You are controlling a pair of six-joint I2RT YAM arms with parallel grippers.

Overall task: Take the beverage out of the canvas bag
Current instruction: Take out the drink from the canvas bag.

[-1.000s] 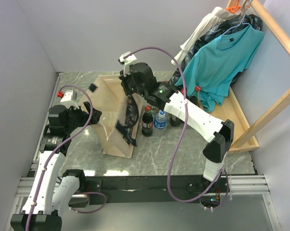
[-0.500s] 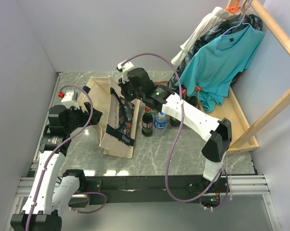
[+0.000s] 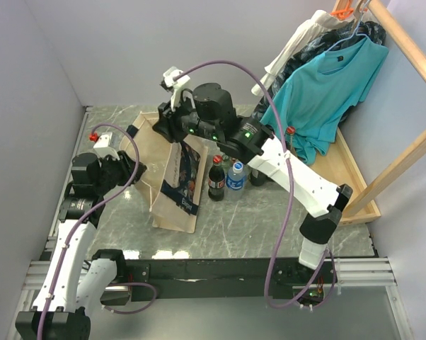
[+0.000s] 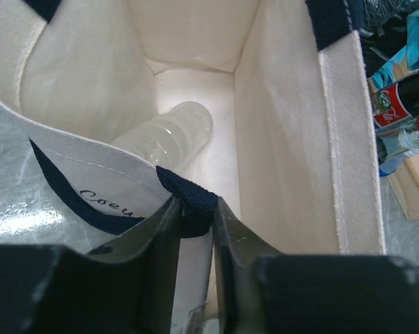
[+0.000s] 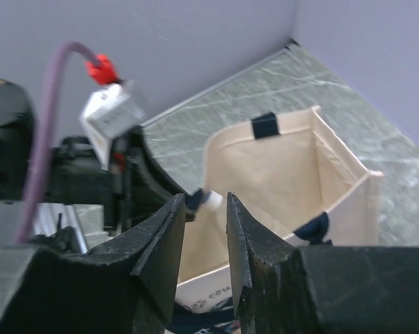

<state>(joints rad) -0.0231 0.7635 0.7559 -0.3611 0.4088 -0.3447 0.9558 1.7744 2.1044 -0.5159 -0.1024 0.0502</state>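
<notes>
The canvas bag (image 3: 163,166) leans on the table with its mouth toward my left arm and its printed side facing right. My left gripper (image 3: 131,166) (image 4: 192,209) is shut on the navy handle (image 4: 188,198) at the bag's near rim. In the left wrist view the beverage (image 4: 171,136), a clear plastic bottle, lies inside the bag (image 4: 286,139) on its floor. My right gripper (image 3: 167,120) (image 5: 206,202) hangs over the bag's (image 5: 279,174) far top edge. Its jaws are partly open, with a navy strap (image 5: 199,323) low between them.
A cola bottle (image 3: 216,177), a blue-labelled water bottle (image 3: 235,177) and a dark bottle (image 3: 257,173) stand right of the bag. A wooden tray (image 3: 347,177) sits at the far right under a teal shirt (image 3: 326,85) and other hanging clothes. Walls close in left and behind.
My left gripper has closed on the bag's navy handle. The right arm has swung left and up with the bag's top edge, and the bag has turned and spread open.
</notes>
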